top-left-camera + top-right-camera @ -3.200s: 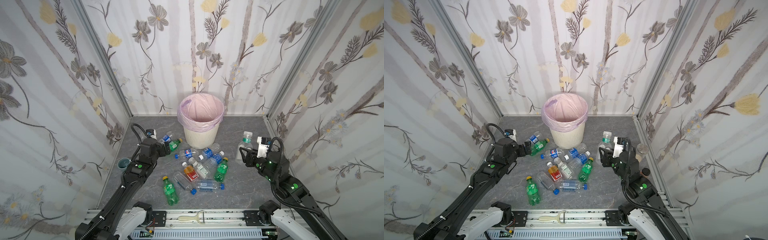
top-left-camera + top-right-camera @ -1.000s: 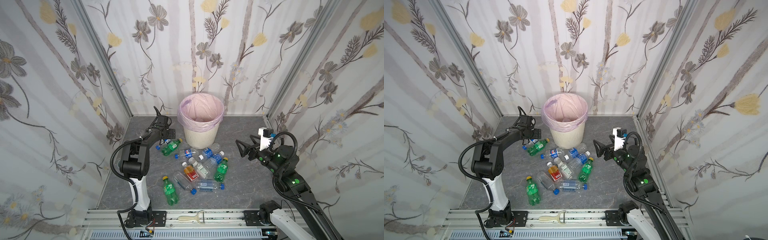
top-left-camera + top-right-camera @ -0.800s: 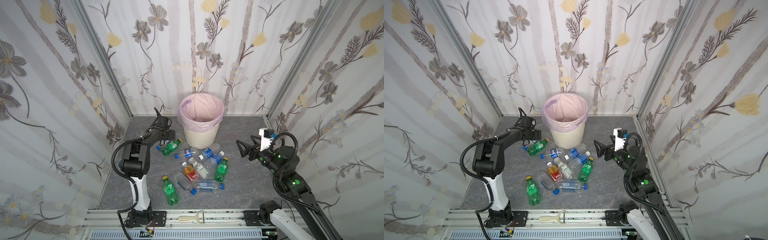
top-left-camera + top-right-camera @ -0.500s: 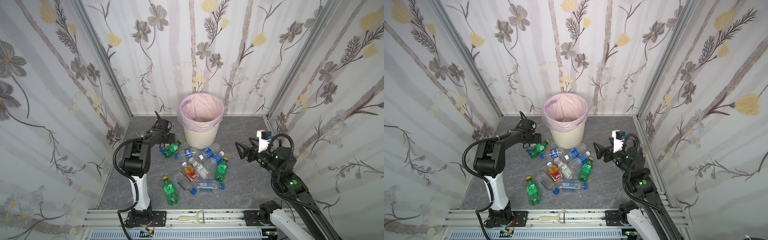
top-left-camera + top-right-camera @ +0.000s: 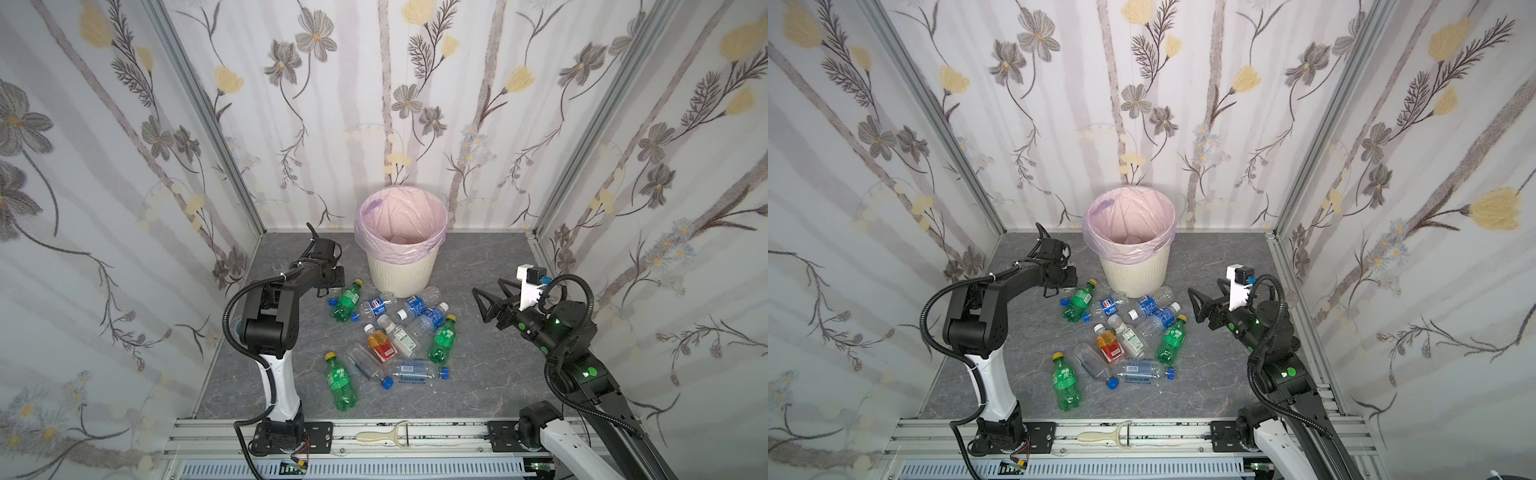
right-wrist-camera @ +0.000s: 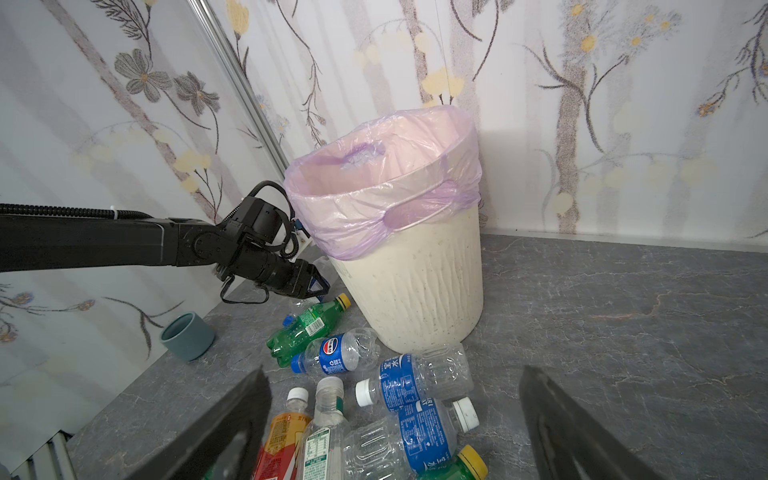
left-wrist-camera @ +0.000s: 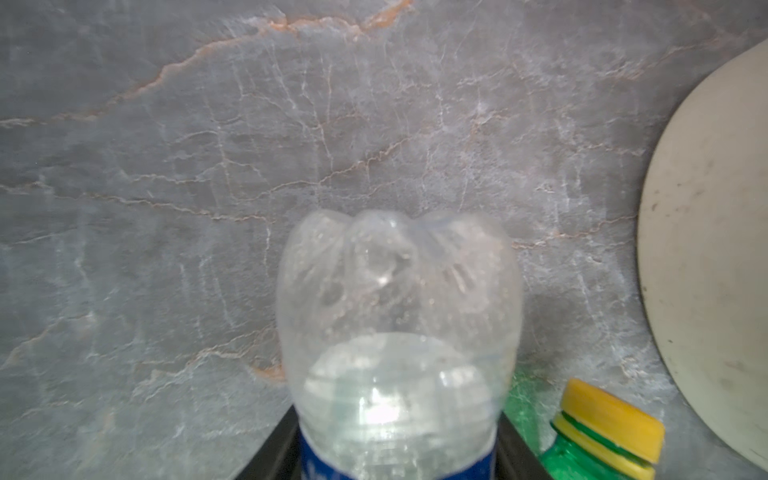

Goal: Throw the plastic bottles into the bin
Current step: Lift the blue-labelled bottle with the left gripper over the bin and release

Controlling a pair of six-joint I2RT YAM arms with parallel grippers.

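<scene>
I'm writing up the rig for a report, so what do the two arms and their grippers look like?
Both arms are black with white lower links and green indicator lights, trailed by black ribbed cable conduit. The left gripper is black and wedge-shaped. The right gripper has black triangular fingers and a white camera block with a blue connector behind them.

bin (image 5: 402,266) at back centre of table (image 5: 478,374); bottles (image 5: 399,332) scattered in front; my left claw (image 6: 318,286) just left of bin.
</scene>
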